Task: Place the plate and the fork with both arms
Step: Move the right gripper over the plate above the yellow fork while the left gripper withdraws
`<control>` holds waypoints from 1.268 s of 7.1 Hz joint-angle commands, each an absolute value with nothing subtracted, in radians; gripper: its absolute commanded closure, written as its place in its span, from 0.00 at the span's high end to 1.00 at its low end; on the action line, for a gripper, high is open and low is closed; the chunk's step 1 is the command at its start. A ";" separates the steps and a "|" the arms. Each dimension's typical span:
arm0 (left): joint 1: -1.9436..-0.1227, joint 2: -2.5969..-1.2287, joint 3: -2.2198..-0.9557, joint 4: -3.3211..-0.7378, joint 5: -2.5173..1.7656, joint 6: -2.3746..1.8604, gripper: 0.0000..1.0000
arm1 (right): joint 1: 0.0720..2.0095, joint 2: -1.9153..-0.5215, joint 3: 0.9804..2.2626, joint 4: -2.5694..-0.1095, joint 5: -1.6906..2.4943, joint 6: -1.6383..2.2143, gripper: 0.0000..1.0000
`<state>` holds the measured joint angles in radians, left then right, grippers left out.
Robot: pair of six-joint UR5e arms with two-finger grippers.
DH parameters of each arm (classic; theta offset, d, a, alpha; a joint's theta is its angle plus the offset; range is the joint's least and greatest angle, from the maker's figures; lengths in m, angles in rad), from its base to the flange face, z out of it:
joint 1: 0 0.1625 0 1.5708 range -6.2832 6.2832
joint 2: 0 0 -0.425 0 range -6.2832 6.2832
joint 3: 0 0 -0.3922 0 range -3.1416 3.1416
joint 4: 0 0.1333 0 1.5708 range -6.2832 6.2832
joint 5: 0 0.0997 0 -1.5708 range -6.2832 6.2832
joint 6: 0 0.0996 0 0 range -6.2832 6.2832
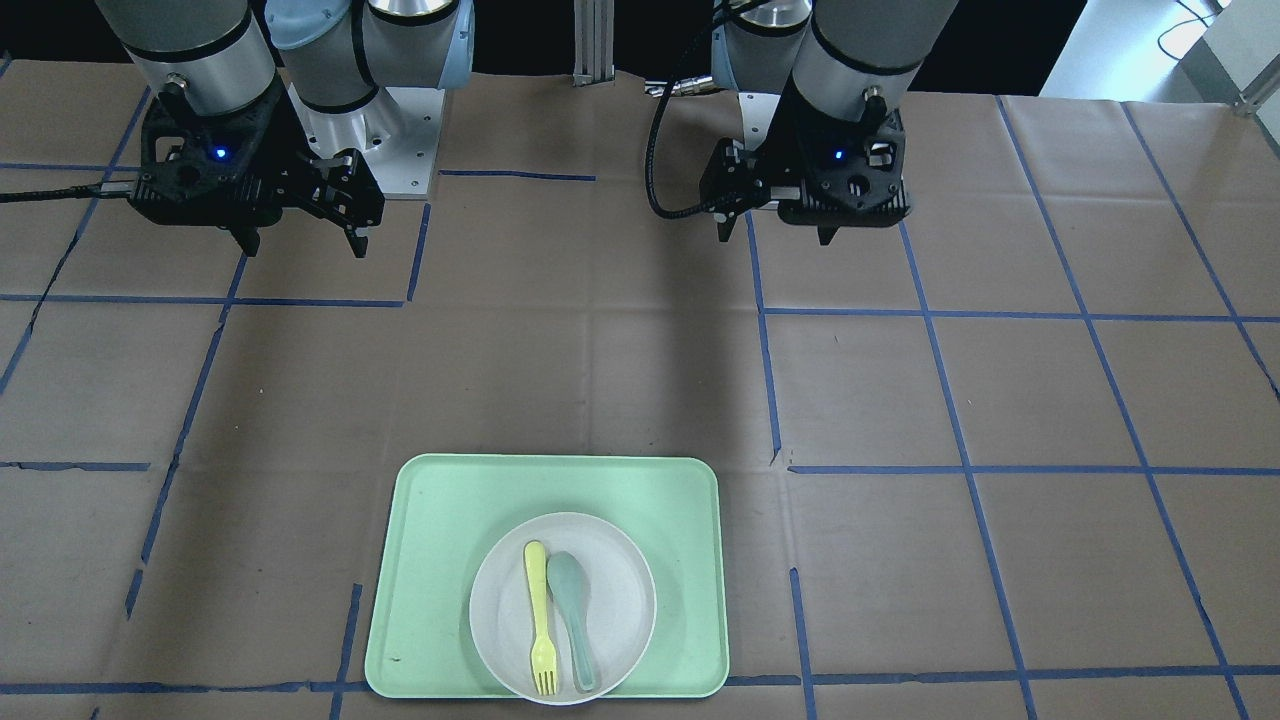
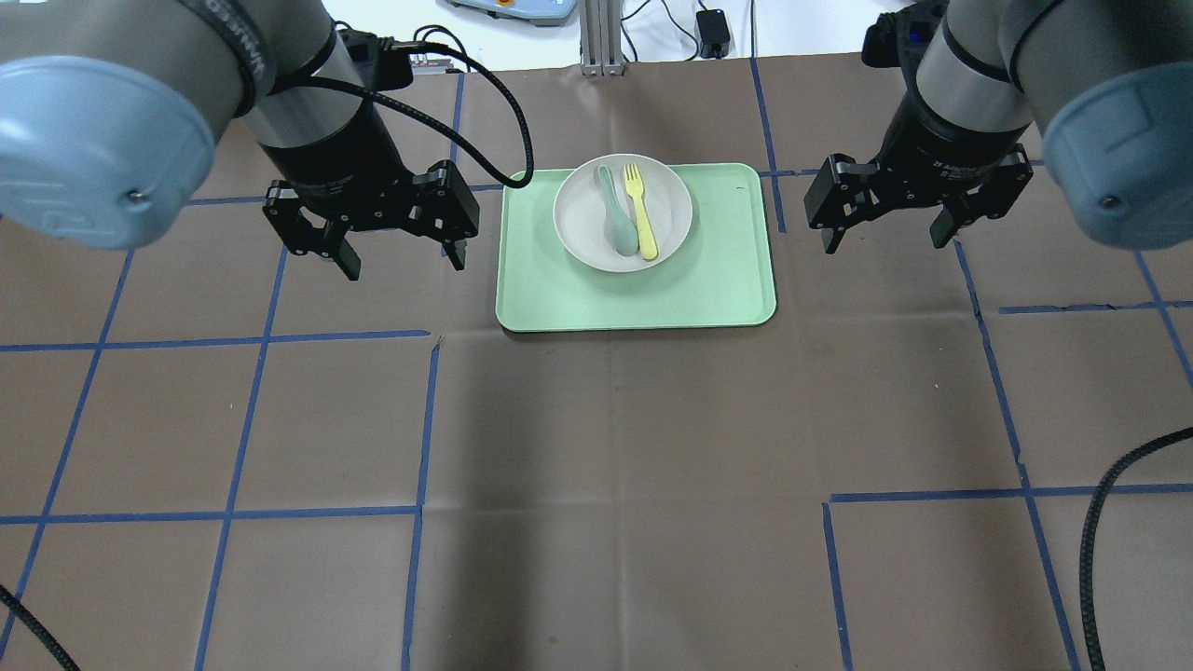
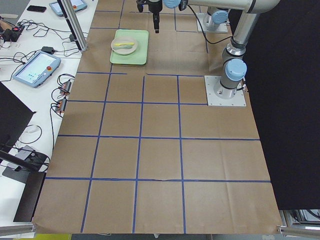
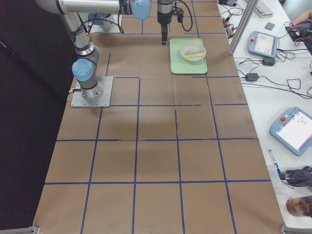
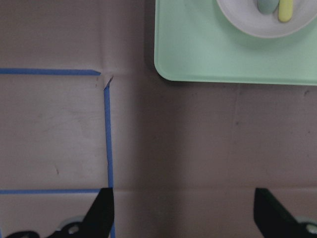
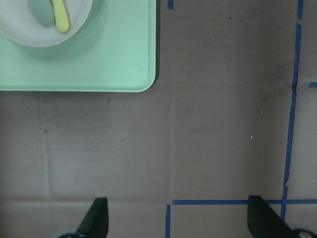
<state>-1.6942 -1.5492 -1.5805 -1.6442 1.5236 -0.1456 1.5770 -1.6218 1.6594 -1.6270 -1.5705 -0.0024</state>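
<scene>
The left tool (image 2: 404,266) and right tool (image 2: 884,244), jaws apart, flank the mint-green tray (image 2: 634,298) at 9 and 3 o'clock. The fork (image 2: 640,214) lies in the plate (image 2: 578,214) just beside the spoon (image 2: 615,219); pinching it may snag both.

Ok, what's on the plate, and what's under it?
The fork and a grey-green spoon lie on the plate, which sits on the green tray; the tray under it is only partly hidden.

1. We note a rectangular mint-green plastic tray (image 2: 559,298) flat on brown paper table cover (image 2: 615,466).
2. Grey-green plastic spoon (image 2: 617,228) lies within tray's outline.
3. Blue tape lines (image 2: 317,512) grid the paper.
</scene>
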 commanded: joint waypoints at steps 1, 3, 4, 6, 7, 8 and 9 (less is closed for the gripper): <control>-1.692 -1.467 -1.681 -1.648 1.566 -0.143 1.00 | 1.583 -1.614 1.643 -1.647 -1.568 0.008 1.00; -1.684 -1.448 -1.698 -1.652 1.621 -0.141 1.00 | 1.595 -1.537 1.606 -1.710 -1.568 0.021 1.00; -1.684 -1.456 -1.700 -1.657 1.624 -0.140 1.00 | 1.604 -1.476 1.550 -1.715 -1.560 0.025 1.00; -1.684 -1.476 -1.701 -1.652 1.623 -0.138 1.00 | 1.691 -1.308 1.392 -1.726 -1.566 0.113 1.00; -1.672 -1.473 -1.701 -1.654 1.623 -0.138 1.00 | 1.739 -1.204 1.303 -1.736 -1.568 0.148 1.00; -1.661 -1.473 -1.701 -1.651 1.621 -0.137 1.00 | 1.781 -1.105 1.213 -1.746 -1.568 0.200 1.00; -1.646 -1.474 -1.701 -1.648 1.623 -0.103 1.00 | 1.819 -1.038 1.150 -1.746 -1.571 0.230 1.00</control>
